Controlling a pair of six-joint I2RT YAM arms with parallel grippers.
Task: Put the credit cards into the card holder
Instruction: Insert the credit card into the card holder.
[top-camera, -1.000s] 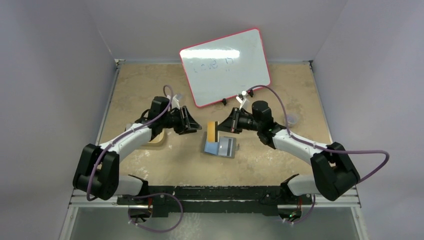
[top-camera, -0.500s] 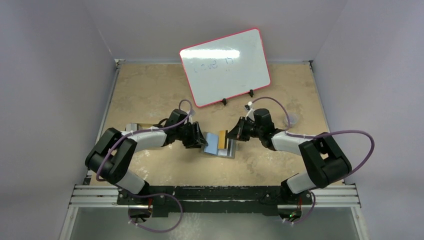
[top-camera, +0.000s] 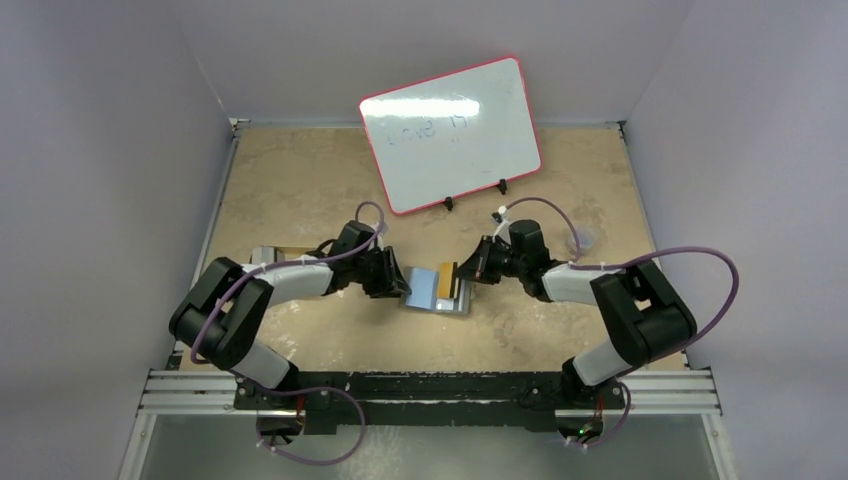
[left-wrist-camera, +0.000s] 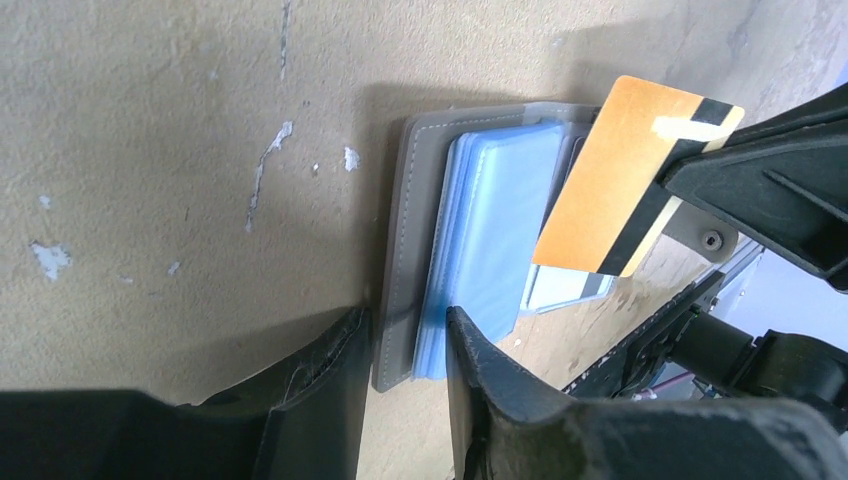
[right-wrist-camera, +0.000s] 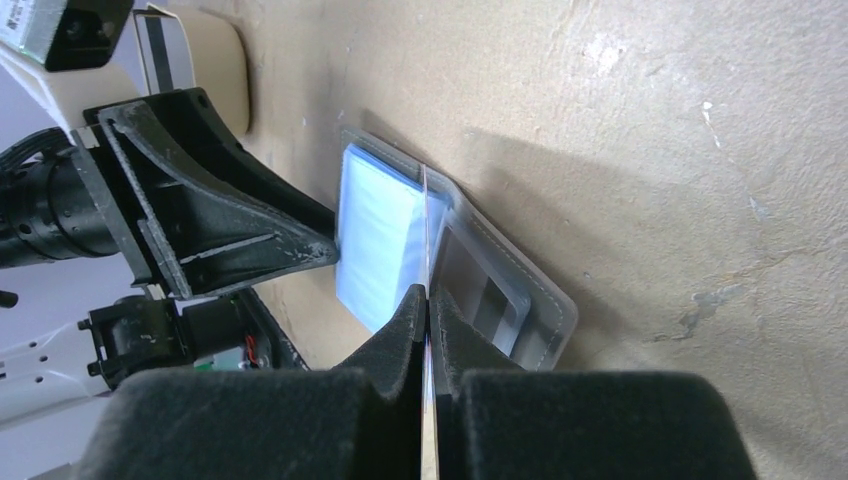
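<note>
The right gripper (right-wrist-camera: 425, 300) was clamped tight on one of the credit cards (left-wrist-camera: 610, 190) – an orange card with a dark stripe along one long edge – gripping it by that edge so that the free edge pointed down toward the open card holder (left-wrist-camera: 400, 220). In the right wrist view we saw that card edge-on, a thin line running out from between the fingers to the fold of the wallet, which suggested to us that it was being lined up with a pocket rather than simply laid on top. The card holder lay spread flat on the table (top-camera: 300, 180) between the two arms, grey border outermost and blue-grey pockets facing up. The left gripper (left-wrist-camera: 405, 335) stood with its jaws partly apart, straddling the wallet's near edge – placed there, we judged, to keep the wallet from sliding while the card pushed in; whether the fingertips actually pressed on it we could not tell. The card's lower edge hung just over the pockets, and we could not tell whether it had entered one
</note>
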